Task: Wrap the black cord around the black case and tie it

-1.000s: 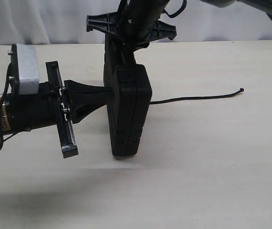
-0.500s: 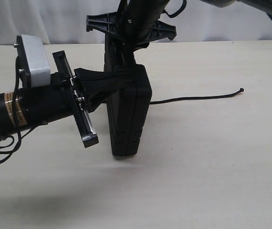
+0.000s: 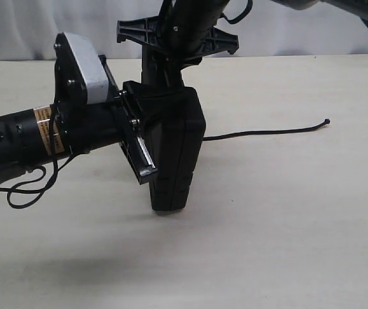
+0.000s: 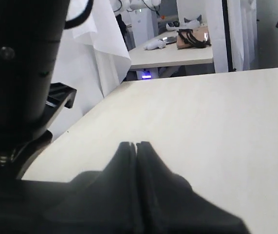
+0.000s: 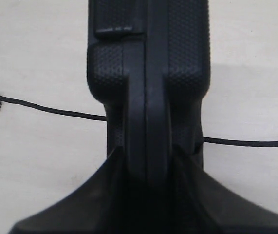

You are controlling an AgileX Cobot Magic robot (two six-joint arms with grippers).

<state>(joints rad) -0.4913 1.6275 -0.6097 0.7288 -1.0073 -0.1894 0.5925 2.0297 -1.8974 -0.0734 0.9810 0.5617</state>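
The black case [image 3: 177, 154] stands on edge, its lower end on the table, with my right gripper [image 3: 164, 71] shut on its upper end from above. In the right wrist view the fingers [image 5: 114, 165] are nearly together over the middle of the case [image 5: 148, 58]. The black cord [image 3: 267, 132] runs from behind the case to its frayed tip [image 3: 326, 121] on the table; the right wrist view shows the cord [image 5: 51, 111] leaving the case on both sides. My left gripper [image 3: 154, 112] reaches across in front of the case, jaws shut [image 4: 137, 144]; no cord shows between them.
The pale table [image 3: 287, 225] spreads around the case. A thin black wire loop [image 3: 26, 190] hangs under the left arm. The left wrist view shows the table's far edge [image 4: 177, 78], white curtains and other benches beyond it.
The left gripper has rolled about its wrist and pushed right, across in front of the case; its camera block swung upward. The case, right gripper and cord tip have stayed put.
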